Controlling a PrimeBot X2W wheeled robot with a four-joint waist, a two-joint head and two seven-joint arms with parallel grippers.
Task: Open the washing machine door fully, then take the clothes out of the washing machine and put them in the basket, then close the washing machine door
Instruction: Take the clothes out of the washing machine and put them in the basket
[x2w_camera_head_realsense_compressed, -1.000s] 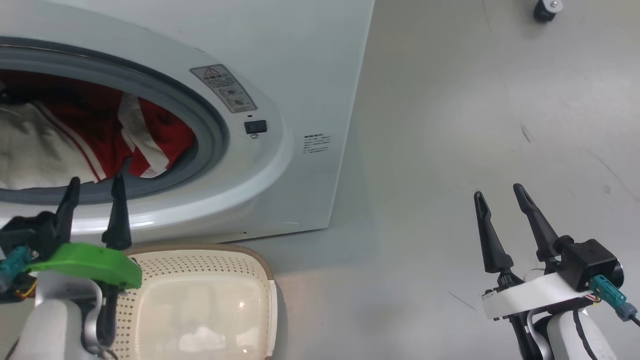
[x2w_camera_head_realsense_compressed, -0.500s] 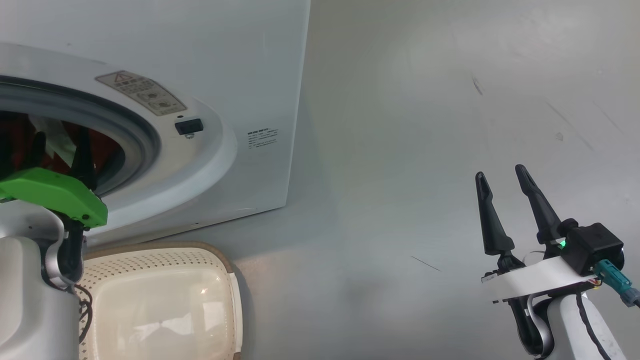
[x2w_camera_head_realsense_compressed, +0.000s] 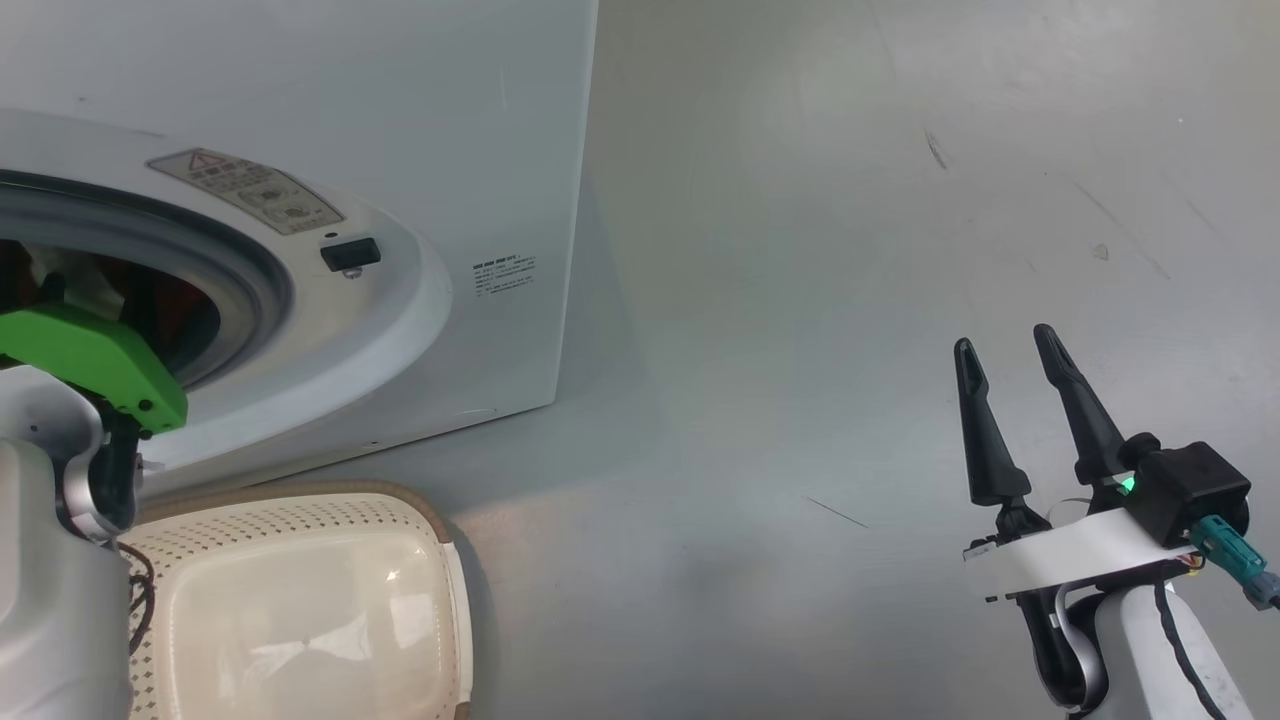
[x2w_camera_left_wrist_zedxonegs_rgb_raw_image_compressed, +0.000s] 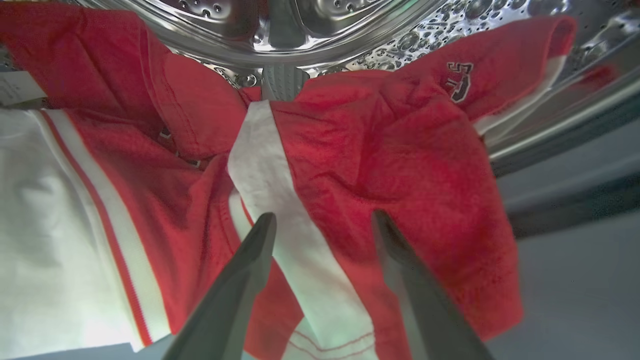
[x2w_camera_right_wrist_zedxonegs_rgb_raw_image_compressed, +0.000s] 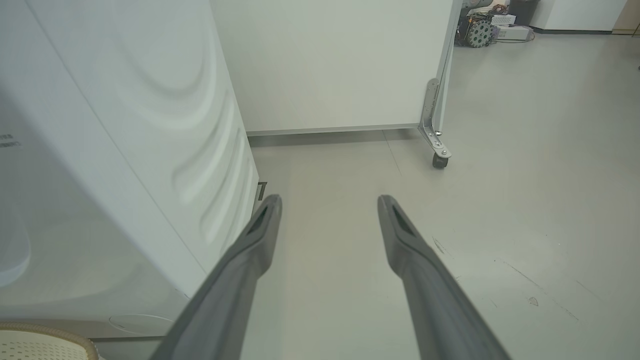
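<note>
Left end effector (x2w_camera_left_wrist_zedxonegs_rgb_raw_image_compressed: 322, 216) deeper, seemingly against clothes (x2w_camera_left_wrist_zedxonegs_rgb_raw_image_compressed: 400, 150)

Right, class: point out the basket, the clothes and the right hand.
basket (x2w_camera_head_realsense_compressed: 300, 520): head view, perforated back wall.
clothes (x2w_camera_left_wrist_zedxonegs_rgb_raw_image_compressed: 410, 165): left wrist view, red fabric at centre.
right hand (x2w_camera_head_realsense_compressed: 1003, 338): head view, midway between its fingertips.

Grey floor (x2w_camera_right_wrist_zedxonegs_rgb_raw_image_compressed: 525, 150) and a white wheeled cabinet (x2w_camera_right_wrist_zedxonegs_rgb_raw_image_compressed: 340, 65).
In the right wrist view the cabinet stands at 12 o'clock. Its caster (x2w_camera_right_wrist_zedxonegs_rgb_raw_image_compressed: 439, 160) sits under a metal bracket (x2w_camera_right_wrist_zedxonegs_rgb_raw_image_compressed: 431, 112) toward 1 o'clock. Cabled gear (x2w_camera_right_wrist_zedxonegs_rgb_raw_image_compressed: 492, 25) lies farther off, also at 1 o'clock, by the top edge. Dark scuffs (x2w_camera_right_wrist_zedxonegs_rgb_raw_image_compressed: 532, 301) mark the floor at 4 o'clock.
</note>
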